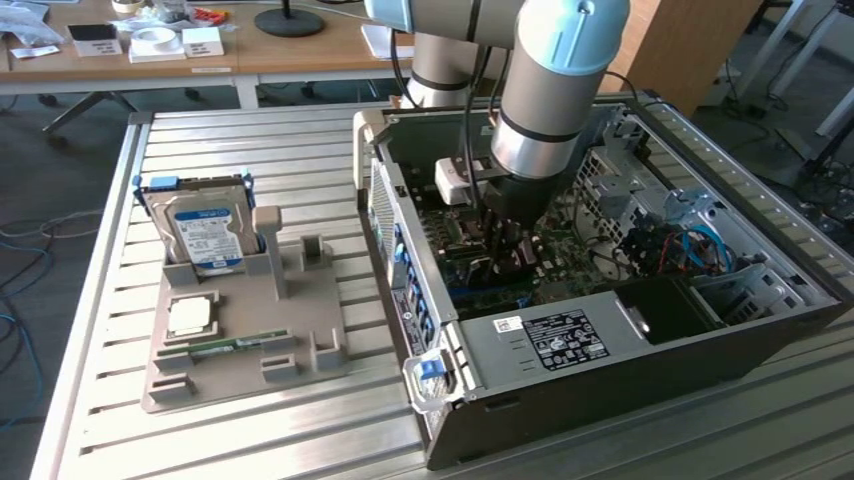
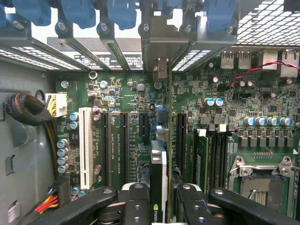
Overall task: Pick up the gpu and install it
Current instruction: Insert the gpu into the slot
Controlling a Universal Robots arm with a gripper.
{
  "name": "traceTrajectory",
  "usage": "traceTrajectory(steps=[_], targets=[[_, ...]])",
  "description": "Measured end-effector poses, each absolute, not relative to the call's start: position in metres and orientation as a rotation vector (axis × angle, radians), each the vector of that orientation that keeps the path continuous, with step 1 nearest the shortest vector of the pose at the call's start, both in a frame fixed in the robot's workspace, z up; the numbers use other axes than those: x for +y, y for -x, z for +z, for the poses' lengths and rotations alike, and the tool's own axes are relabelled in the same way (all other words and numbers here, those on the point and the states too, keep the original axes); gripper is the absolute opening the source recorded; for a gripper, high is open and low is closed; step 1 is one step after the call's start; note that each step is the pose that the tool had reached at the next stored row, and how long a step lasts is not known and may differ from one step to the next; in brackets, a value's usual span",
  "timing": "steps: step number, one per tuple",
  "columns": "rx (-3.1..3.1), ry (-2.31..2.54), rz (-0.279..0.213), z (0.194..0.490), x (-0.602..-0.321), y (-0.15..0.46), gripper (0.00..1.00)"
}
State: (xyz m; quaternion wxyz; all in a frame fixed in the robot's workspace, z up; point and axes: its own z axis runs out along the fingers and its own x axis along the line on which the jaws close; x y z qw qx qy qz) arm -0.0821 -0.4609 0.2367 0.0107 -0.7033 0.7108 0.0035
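The gpu [image 2: 158, 180], a thin flat card seen edge-on with a black cooler face and a small green logo near its lower end, stood upright between the gripper's [image 2: 158, 199] two black fingers [image 2: 136, 204], which pinched it from both sides. It hung inside the open black-and-silver computer case [image 1: 607, 385], just above the green motherboard [image 2: 136, 93] and lined up along the row of long black expansion slots [image 2: 124, 140]; whether its edge had already entered a slot could not be told. Its metal bracket end pointed toward the silvery slot covers and blue plastic retainer clips [image 2: 122, 11] at the case's rear wall. Beside the black slots lay a single white slot [image 2: 85, 145], a line of small silver-topped capacitors [image 2: 62, 154] and a white power connector [image 2: 55, 104] fed by a braided black cable. On the card's other side were the memory slots [image 2: 206, 159] and the empty silver processor socket [image 2: 262, 176]. In the exterior view the grey-and-light-blue robot arm [image 1: 547, 90] reached straight down into the case, which lay on its side on a ribbed aluminium table [image 1: 267, 440]. Toward the exterior view's left, well apart from the case, a beige plastic fixture tray [image 1: 314, 370] held a boxy silver hard drive with a blue-white label [image 1: 207, 240] standing upright, a square processor chip [image 1: 191, 316] and a narrow green memory stick [image 1: 227, 347] lying flat.
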Motion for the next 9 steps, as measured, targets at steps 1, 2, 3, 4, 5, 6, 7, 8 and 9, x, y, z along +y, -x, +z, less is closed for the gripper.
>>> traceTrajectory(steps=[1,2,3,4,5,6,7,8,9], targets=[[2.218,2.193,0.012,0.2363,-0.4608,0.0823,0.28],[2.218,2.193,0.010,0.2364,-0.4608,0.0822,0.34],[2.218,2.194,0.010,0.2367,-0.4608,0.0821,0.34],[2.218,2.195,0.010,0.2367,-0.4609,0.0819,0.34],[2.218,2.195,0.010,0.2367,-0.4609,0.0819,0.40],[2.218,2.195,0.010,0.2368,-0.4609,0.0819,0.40],[2.218,2.195,0.010,0.2368,-0.4609,0.0819,0.40],[2.218,2.195,0.010,0.2368,-0.4609,0.0819,0.40],[2.218,2.195,0.010,0.2368,-0.4609,0.0819,0.40]])
